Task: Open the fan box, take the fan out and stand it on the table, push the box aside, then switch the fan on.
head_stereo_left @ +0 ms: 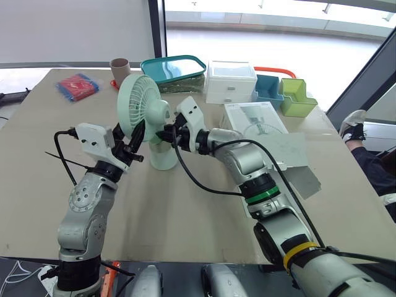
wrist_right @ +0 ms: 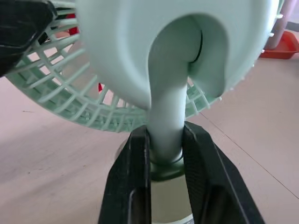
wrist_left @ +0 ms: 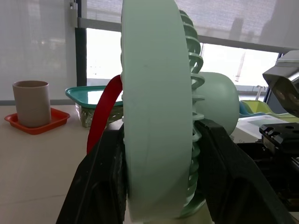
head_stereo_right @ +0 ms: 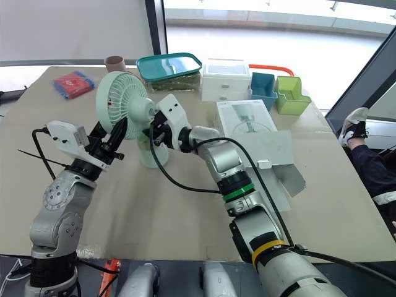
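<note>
so the fan (head_stereo_left: 143,111) is out, standing centre-left in frame on the surface (head_stereo_left: 185,210), left end effector (head_stereo_left: 137,140) clamped on its head, right end effector (head_stereo_left: 165,133) clamped on its stem, box (head_stereo_left: 272,139) push and switch-on look left to do

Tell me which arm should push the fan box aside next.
Right. The fan box lies on the robot's right, beside that arm; the left gripper, clamped on the fan, is farther from it.

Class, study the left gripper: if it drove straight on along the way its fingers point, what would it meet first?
The fan: its round head sits between the fingers of the left gripper, so going straight on would most likely press into the guard's rim at once.
</note>
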